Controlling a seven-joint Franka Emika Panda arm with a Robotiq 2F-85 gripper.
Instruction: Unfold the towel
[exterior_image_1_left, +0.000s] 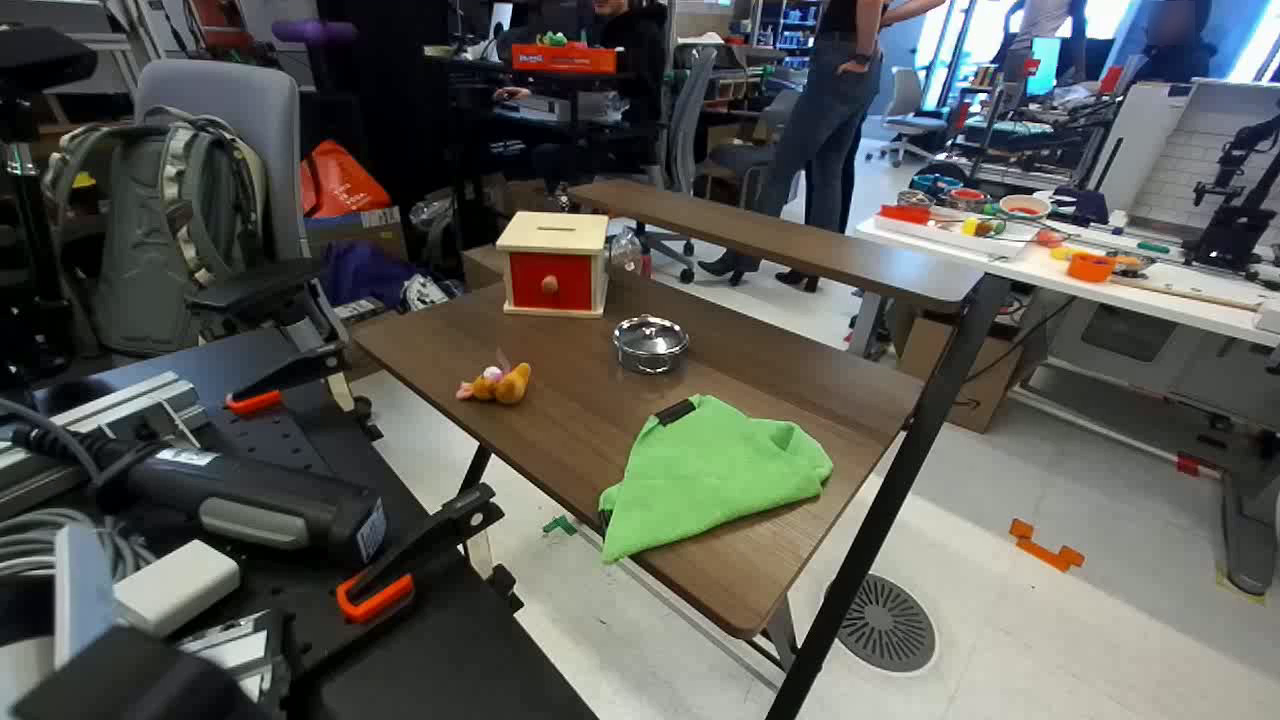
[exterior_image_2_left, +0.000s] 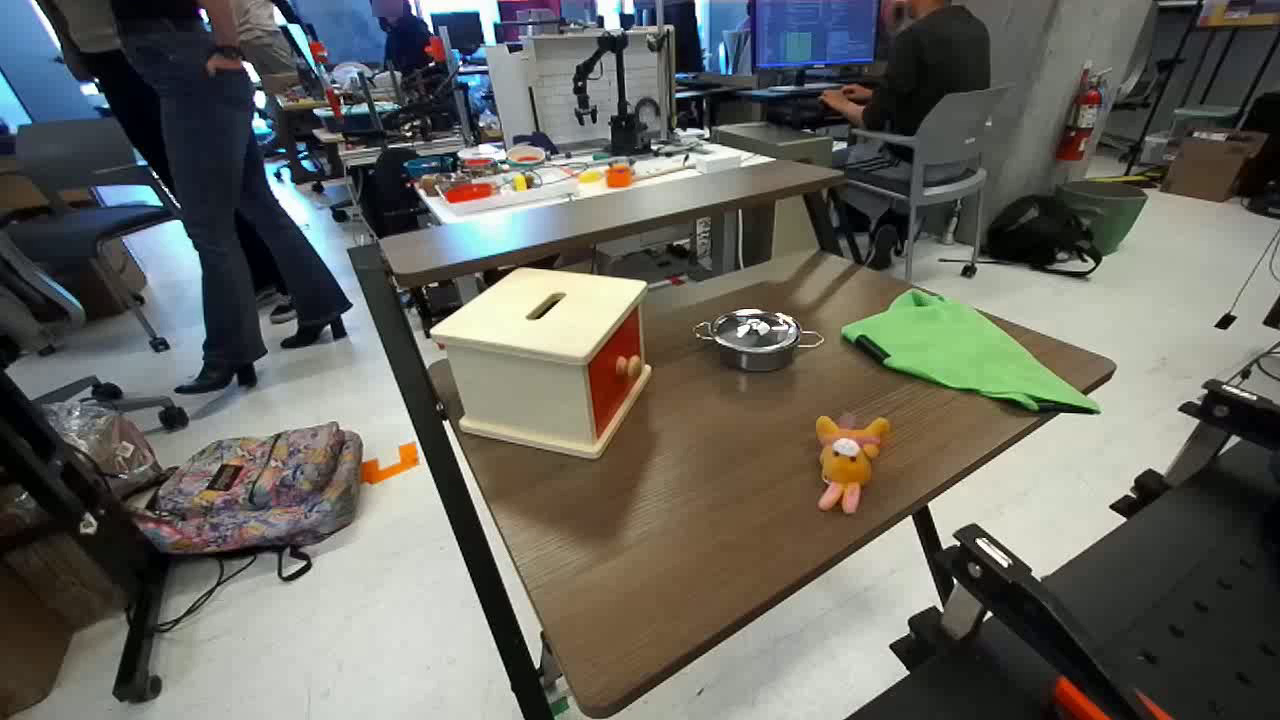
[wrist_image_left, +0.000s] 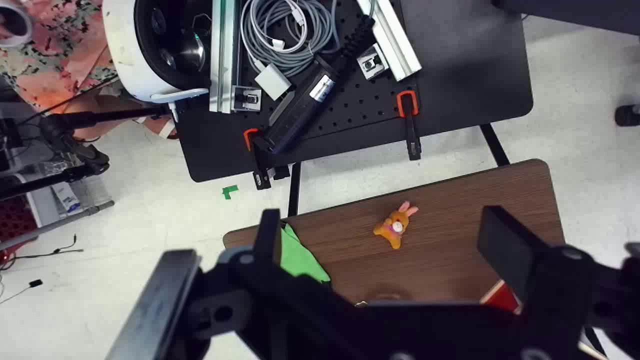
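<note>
A cluttered workroom with a pale floor (exterior_image_1_left: 1110, 650) surrounds the brown wood-grain table (exterior_image_1_left: 570, 435), which stands near a black perforated bench (exterior_image_1_left: 450, 640). From left to right in an exterior view, the table carries a small orange plush rabbit with pink ears (exterior_image_1_left: 509, 386), then a cream wooden box with a slotted top and red front (exterior_image_1_left: 553, 268), then a shiny round metal pot with its lid on (exterior_image_1_left: 650, 346). Farthest right lies the bright lime-green, plain soft cloth towel (exterior_image_1_left: 718, 480), folded over into a rough wedge. In both exterior views its long axis runs inward from the edge facing the bench, past which one pointed corner pokes.

The wrist view, taken from its left, shows the towel first, partly covered by the black two-fingered tool (wrist_image_left: 384, 235), whose fingers stand wide apart with nothing held; the rabbit shows through the gap, with a bit of the box's red front beside the far finger. So the towel lies off to that view's left, not under the gap. The next move, I judge, calls for a shift to that side and a descent before pinching; the overhanging corner looks easiest to catch. How the layers lie cannot be told.
</note>
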